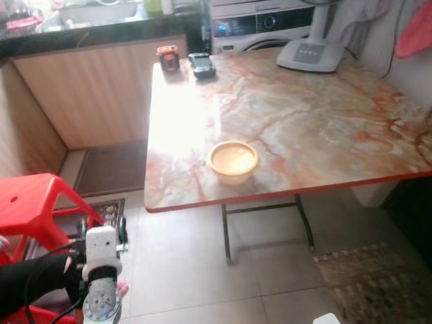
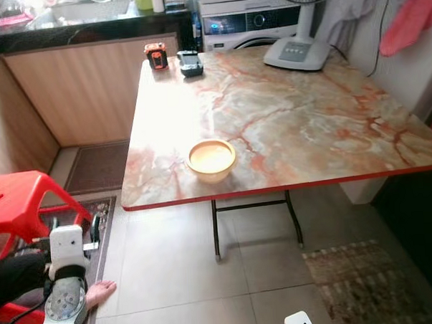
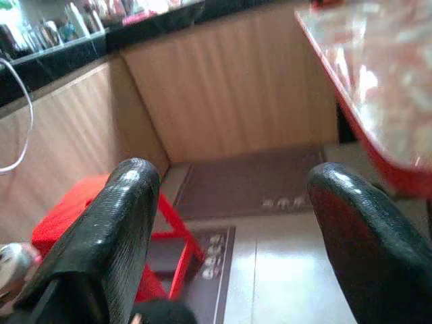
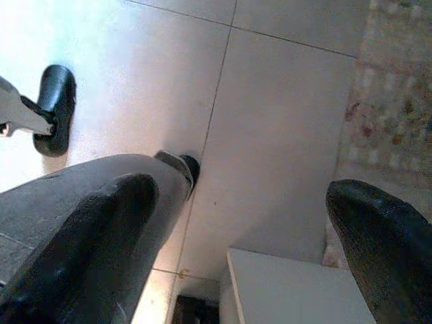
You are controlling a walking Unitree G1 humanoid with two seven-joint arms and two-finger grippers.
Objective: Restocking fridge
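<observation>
A cream-yellow bowl stands near the front edge of a marble-patterned table with a red rim. My left gripper is low at the left, beside a red stool. It is open and holds nothing, and faces the wooden cabinet fronts. Its silver wrist shows at the bottom left of the left eye view. My right gripper hangs open over the tiled floor, also with nothing in it.
A small orange device and a dark one lie at the table's far edge, beside a fan base. A washing machine stands behind. A person's bare foot rests by the stool. A rug lies at the right, a dark mat at the left.
</observation>
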